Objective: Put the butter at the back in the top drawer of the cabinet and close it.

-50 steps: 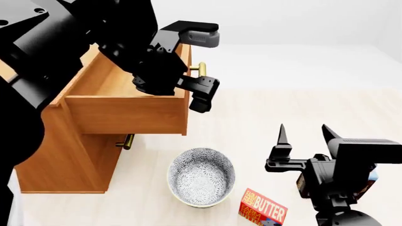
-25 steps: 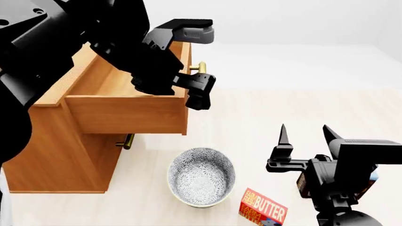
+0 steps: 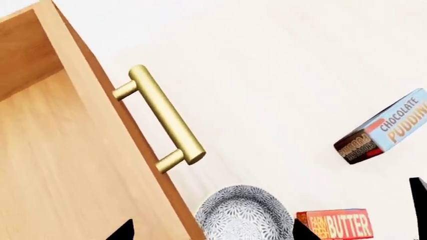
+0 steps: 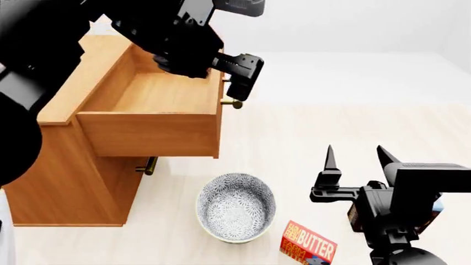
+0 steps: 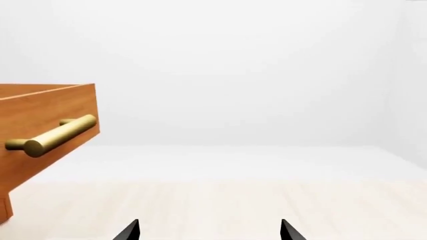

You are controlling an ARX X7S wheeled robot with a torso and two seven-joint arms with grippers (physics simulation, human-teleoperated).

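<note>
The top drawer of the cabinet is standing pulled out; the left hand is hovering by its brass handle, spread open and holding nothing; the right hand is also open and empty; the butter is lying on the floor beside the bowl.

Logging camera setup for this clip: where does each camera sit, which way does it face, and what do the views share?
Head view: on the head, looking forward and down; both arms, left claw above the open drawer, right claw near the butter.
Left wrist view: on the left arm, looking down past the drawer handle to the bowl; dark claw tips.
Right wrist view: on the right arm, looking level across the floor; claw tips.
Shared: all three show the drawer's handle.
</note>
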